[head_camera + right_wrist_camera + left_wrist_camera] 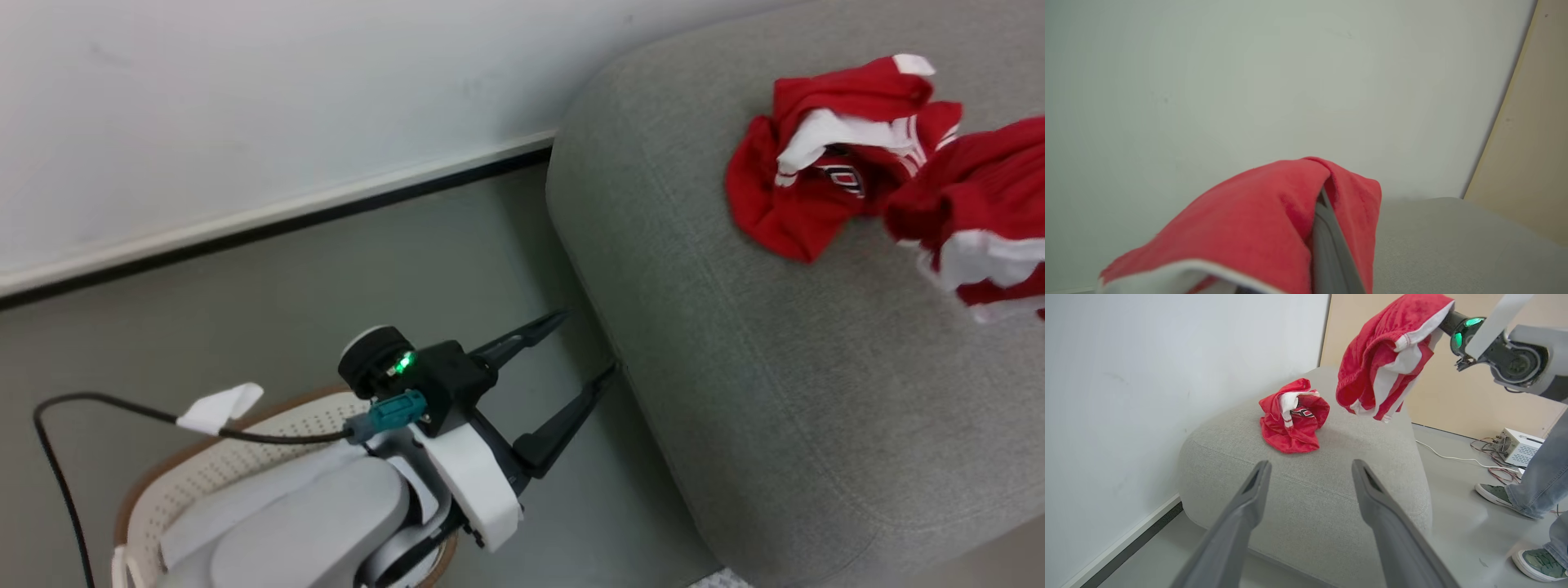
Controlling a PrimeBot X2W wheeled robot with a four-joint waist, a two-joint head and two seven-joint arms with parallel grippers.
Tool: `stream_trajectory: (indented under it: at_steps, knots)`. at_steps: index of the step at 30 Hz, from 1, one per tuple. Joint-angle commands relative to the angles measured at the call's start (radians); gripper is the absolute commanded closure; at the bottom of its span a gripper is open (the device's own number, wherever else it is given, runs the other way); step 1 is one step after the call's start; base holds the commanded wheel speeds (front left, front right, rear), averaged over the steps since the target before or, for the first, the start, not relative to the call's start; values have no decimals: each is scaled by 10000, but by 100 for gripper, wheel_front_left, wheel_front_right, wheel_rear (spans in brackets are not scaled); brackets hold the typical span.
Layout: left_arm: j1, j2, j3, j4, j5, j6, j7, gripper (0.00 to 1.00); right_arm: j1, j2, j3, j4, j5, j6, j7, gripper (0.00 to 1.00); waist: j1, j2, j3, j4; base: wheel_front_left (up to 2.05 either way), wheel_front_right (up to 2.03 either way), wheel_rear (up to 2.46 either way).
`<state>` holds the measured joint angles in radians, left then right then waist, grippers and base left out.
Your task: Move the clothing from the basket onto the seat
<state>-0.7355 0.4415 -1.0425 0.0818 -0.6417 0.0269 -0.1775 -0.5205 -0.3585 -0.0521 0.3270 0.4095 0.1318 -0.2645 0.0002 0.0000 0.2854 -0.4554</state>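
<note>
— Clothing (1292,420): where do we find it?
— One jersey (808,180) crumpled on the seat (735,367), two o'clock; our right gripper's (1325,212) jaws clench a second garment (1384,363) above it. Left gripper's (588,343) jaws released, near the basket (212,469).

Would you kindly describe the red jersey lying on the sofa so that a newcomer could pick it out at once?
Find the large light grey sofa beside the white wall. On its top lies a crumpled red jersey with white trim. Unlike the second red garment, which hangs in the air from the right gripper, it touches the sofa and shows dark lettering.
</note>
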Motion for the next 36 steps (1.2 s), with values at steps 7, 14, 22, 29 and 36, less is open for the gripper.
stream_trajectory:
  at_steps: [7,14,22,29,36]
  knots:
    - [-654,572,171,-723,324,112,457,0,-1524,-874,-873,1864,409,-23,87,100,-2,0,2446,1372,0,0,0]
    - [-814,779,284,-998,457,233,429,0,-2600,-1636,-375,4284,276,-23,972,100,-2,0,3179,1931,0,0,0]
    - [-563,667,365,-694,188,223,14,0,-3111,-2023,1167,6129,632,-23,3135,62,-2,0,2723,2129,0,0,0]
    - [-253,475,349,-327,-46,202,-241,0,-3172,-2346,2241,6061,1123,-23,3831,0,-2,0,1949,2104,0,0,0]
    - [402,134,371,256,-433,191,-591,0,-2284,-2796,3465,5584,1796,-23,5008,0,-2,0,619,2002,0,0,0]
